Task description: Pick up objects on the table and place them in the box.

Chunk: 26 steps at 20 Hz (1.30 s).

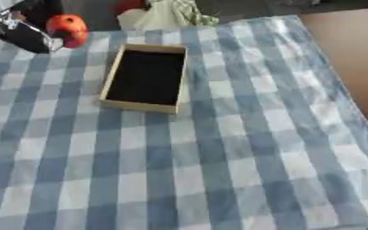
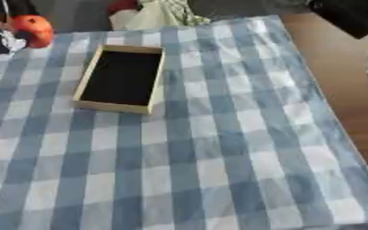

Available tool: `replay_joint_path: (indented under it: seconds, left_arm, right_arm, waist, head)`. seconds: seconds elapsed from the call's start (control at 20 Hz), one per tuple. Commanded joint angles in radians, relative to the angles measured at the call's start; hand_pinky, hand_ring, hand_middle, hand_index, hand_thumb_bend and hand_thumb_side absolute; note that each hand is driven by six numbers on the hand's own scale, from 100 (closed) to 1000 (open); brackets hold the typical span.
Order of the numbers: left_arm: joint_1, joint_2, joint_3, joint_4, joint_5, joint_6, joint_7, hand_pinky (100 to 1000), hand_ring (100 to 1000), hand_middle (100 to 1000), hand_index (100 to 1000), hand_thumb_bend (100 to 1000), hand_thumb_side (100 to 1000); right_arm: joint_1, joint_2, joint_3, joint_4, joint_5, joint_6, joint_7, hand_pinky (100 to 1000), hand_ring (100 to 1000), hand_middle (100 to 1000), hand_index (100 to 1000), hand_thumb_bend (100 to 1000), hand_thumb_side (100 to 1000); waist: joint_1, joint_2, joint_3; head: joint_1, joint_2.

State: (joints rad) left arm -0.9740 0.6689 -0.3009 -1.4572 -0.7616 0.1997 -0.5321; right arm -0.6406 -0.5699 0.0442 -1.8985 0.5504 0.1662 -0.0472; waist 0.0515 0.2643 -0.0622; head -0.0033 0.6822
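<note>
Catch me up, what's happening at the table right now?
The left hand is up at the far left corner of the checked cloth, with an orange-red object right against it; whether the fingers are closed on it cannot be told. The box, tan-walled and dark inside, lies on the cloth nearby and looks empty. The object is beyond the box's far left corner, not over it. The right hand is at the far right edge of the view.

box (image 1: 142, 107) on cloth (image 1: 218, 157), far-left | round obj (image 1: 67, 29) behind-left of box
</note>
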Motion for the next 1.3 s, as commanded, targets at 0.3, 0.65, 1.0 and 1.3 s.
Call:
replay_joint_path:
  seconds: [0.3,0.65,1.0,1.3]
  left_arm:
    - [-0.085,-0.100,-0.008,0.099,-0.051,-0.029,0.041,592,541,523,601,269,118]
    - [-0.113,-0.183,-0.018,0.197,-0.091,-0.060,0.083,601,550,530,610,293,119]
    - [-0.113,-0.231,-0.026,0.277,-0.125,-0.098,0.110,629,574,555,635,344,132]
    - [-0.104,-0.249,-0.038,0.323,-0.179,-0.136,0.095,704,640,627,706,477,162]
  right_arm:
    - [-0.038,0.006,-0.003,-0.019,-0.012,-0.005,0.002,732,731,763,829,268,833]
    - [-0.052,0.020,-0.003,-0.022,-0.016,-0.005,0.001,731,730,762,828,264,838]
    - [-0.060,0.028,-0.005,-0.025,-0.019,-0.005,-0.003,730,729,761,827,259,837]
    - [-0.061,0.033,-0.006,-0.028,-0.022,-0.006,-0.004,730,728,760,827,259,844]
  waist:
    - [-0.009,-0.002,-0.012]
    - [-0.012,0.016,-0.026]
    - [-0.011,0.030,-0.036]
    - [-0.010,0.034,-0.037]
  head:
    - [0.004,-0.029]
    - [0.017,-0.046]
    - [0.022,-0.053]
    - [0.021,-0.053]
